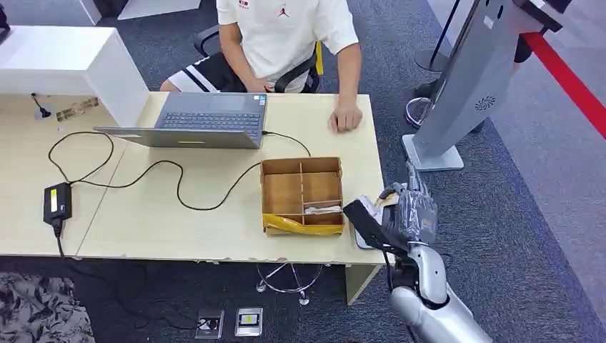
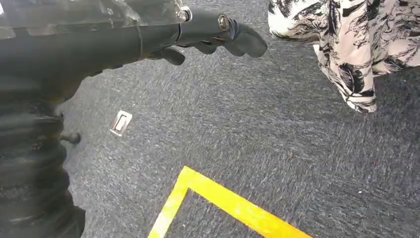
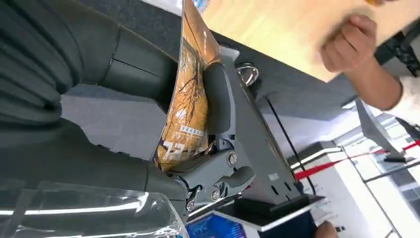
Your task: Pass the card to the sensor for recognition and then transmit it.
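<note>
In the head view, the right hand [image 1: 409,211] is seen at the lower right of the frame, raised just off the right end of the pale wooden surface [image 1: 179,214]. A thin printed card [image 1: 371,205] is seen beside it at the surface's right edge, partly hidden. A brown cardboard divided box [image 1: 301,194] stands on the surface just left of the hand. Further up, an open grey laptop [image 1: 207,118] is faced by a seated person in a white shirt [image 1: 286,32], whose hand [image 1: 346,118] rests on the surface. A tilted grey kiosk stand [image 1: 475,78] occupies the upper right.

In the left wrist view, the left hand [image 2: 208,34] is seen along the top of the frame, fingers extended with nothing held, above grey carpet [image 2: 272,139] marked with yellow tape [image 2: 233,206].

In the right wrist view, the orange and yellow card [image 3: 190,94] is pinched by the right hand [image 3: 218,124] between the thick grey thumb and dark fingers. The card's long axis runs from the top centre of the frame down toward the centre, edge-on and slightly bowed.
</note>
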